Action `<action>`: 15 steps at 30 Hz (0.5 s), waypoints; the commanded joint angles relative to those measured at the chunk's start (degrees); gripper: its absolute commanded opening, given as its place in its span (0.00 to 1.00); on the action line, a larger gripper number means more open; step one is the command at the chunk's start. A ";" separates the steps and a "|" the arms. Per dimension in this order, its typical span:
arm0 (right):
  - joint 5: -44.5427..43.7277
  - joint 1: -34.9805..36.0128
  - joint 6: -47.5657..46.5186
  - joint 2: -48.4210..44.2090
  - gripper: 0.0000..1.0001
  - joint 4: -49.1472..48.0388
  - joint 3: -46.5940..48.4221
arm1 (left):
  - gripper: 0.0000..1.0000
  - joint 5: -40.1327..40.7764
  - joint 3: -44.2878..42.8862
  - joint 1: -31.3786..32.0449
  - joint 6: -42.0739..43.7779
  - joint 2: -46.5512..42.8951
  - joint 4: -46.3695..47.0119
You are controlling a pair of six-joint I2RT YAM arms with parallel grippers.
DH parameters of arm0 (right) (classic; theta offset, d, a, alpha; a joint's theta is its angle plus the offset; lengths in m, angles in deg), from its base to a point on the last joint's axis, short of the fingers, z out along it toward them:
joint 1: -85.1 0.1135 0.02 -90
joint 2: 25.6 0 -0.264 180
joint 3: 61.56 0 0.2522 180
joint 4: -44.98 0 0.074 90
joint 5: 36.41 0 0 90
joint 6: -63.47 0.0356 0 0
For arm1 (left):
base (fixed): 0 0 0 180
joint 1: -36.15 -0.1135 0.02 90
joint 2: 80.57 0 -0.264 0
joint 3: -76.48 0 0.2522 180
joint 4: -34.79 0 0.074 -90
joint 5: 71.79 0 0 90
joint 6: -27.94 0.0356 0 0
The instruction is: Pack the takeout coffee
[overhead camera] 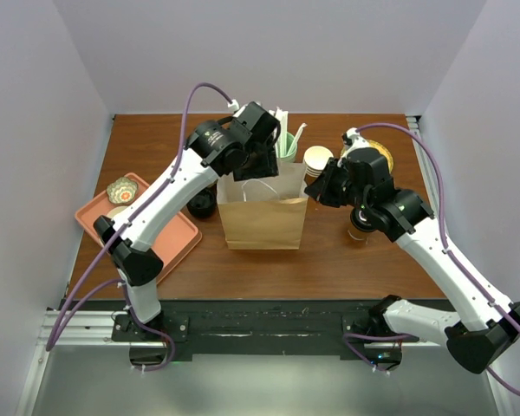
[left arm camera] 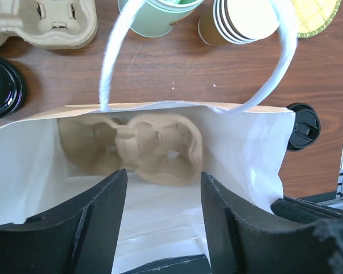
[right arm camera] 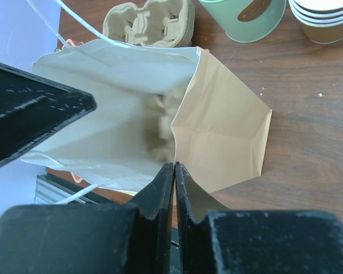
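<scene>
The brown paper bag [overhead camera: 264, 221] stands open at the table's middle, with a cardboard cup carrier [left arm camera: 154, 145] lying inside it. My left gripper [left arm camera: 163, 188] is open and empty, hovering just above the bag's mouth [left arm camera: 240, 148]. My right gripper [right arm camera: 175, 166] is shut on the bag's right rim [right arm camera: 223, 131] and holds it. The takeout coffee [overhead camera: 359, 228] stands on the table right of the bag, mostly hidden under my right arm. Its black lid also shows in the left wrist view [left arm camera: 303, 127].
A stack of white-topped cups [overhead camera: 317, 160], a green cup [overhead camera: 286, 143] with straws and a yellow plate [left arm camera: 314, 14] stand behind the bag. A second cup carrier [left arm camera: 46, 20] and a loose black disc [left arm camera: 0, 85] lie at back left. An orange tray [overhead camera: 147, 230] sits at left.
</scene>
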 commanded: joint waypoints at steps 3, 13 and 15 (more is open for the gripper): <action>-2.02 0.05 -0.70 -1.26 0.09 -1.82 0.36 | 0.59 0.01 -1.58 0.28 1.83 -1.81 -1.16; -2.72 0.05 -1.58 -0.73 0.11 1.17 3.08 | 0.61 -2.63 -3.35 0.01 5.62 -6.38 -1.95; -1.93 0.05 -1.67 -0.64 0.13 1.34 3.70 | 0.61 -2.99 -2.21 -0.07 6.06 -8.05 -2.39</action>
